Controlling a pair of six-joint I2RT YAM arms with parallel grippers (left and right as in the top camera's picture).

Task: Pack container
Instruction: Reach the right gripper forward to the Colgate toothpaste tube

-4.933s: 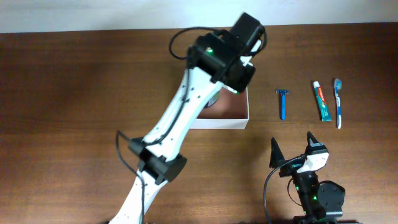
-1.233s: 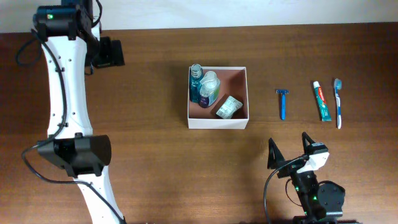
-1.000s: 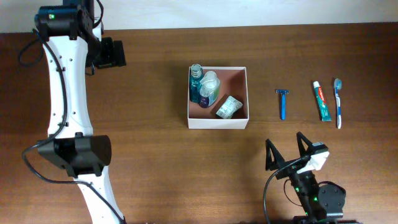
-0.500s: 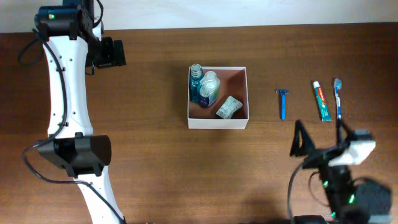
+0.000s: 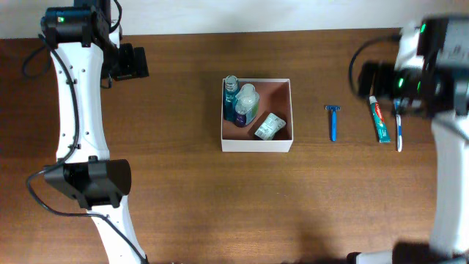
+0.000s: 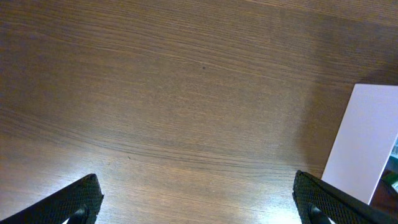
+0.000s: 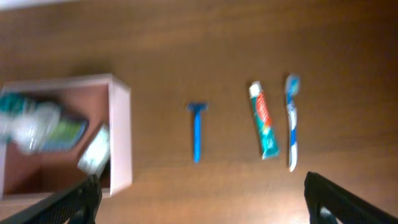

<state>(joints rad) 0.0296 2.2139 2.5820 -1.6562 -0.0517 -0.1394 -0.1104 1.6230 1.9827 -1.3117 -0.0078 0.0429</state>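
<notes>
Centrally, container [image 5: 256, 146] holds bottles [image 5: 245, 103]; razor [image 5: 333, 123], toothpaste [image 5: 379, 119], toothbrush [image 5: 399, 125] lie right of it. Left gripper [image 6: 199, 202] well left of container, right gripper [image 7: 202, 199] above toothpaste; both spread wide, empty.

Even light; right arm [image 5: 440, 81] blurred (motion)

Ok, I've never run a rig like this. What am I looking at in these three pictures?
You see a left arm and a right arm at a wooden table, each ending in a two-finger gripper. One picture comes from a fixed camera above. The other two come from wrist cameras, with dark fingertips in the bottom corners. The white-walled container holds bottles and a small pale pack. A razor, toothpaste and toothbrush lie to its right. The left gripper is open over bare wood, and the right gripper is open over those three items. Neither holds anything.
</notes>
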